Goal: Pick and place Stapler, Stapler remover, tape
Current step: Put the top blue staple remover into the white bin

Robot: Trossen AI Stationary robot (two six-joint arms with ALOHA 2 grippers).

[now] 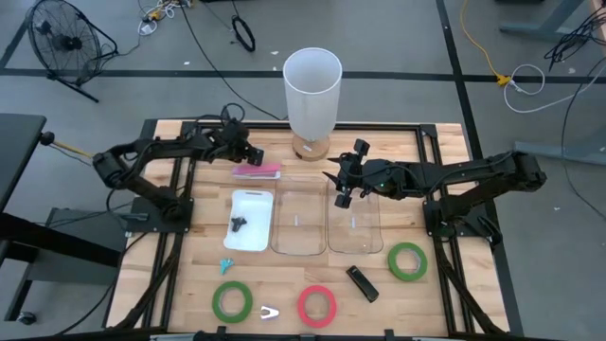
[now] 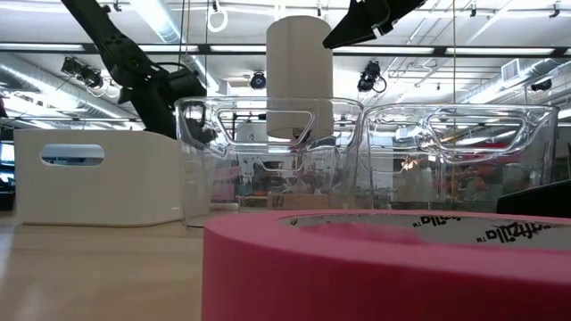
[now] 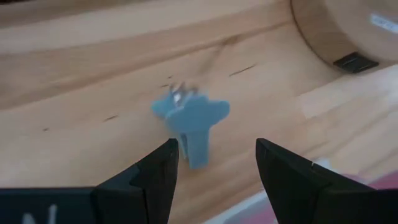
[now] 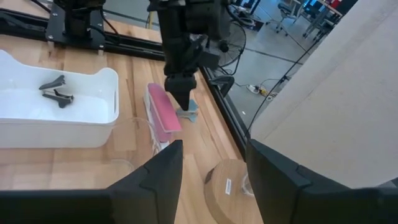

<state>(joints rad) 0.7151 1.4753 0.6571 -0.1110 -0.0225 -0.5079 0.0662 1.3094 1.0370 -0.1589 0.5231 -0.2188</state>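
progress early: white bin (image 1: pixel 254 220) at centre holds one dark staple remover (image 1: pixel 238 224). tape rolls (image 1: pixel 232 301) at 6 and 4 o'clock, black stapler (image 1: pixel 362 282), teal remover (image 1: pixel 226 266), clear bins (image 1: pixel 299 218) bare. left gripper (image 3: pixel 214 158) open over blue remover (image 3: pixel 191 119) at 11 by pink stapler (image 1: pixel 257 170); right gripper (image 4: pixel 212 155) open, empty.

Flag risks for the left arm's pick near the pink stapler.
1. The left tool, open, hovers over a small blue staple remover lying close beside the pink stapler; closing could nudge the stapler.
2. The remover is small and flat on the wood, so it could slip out.
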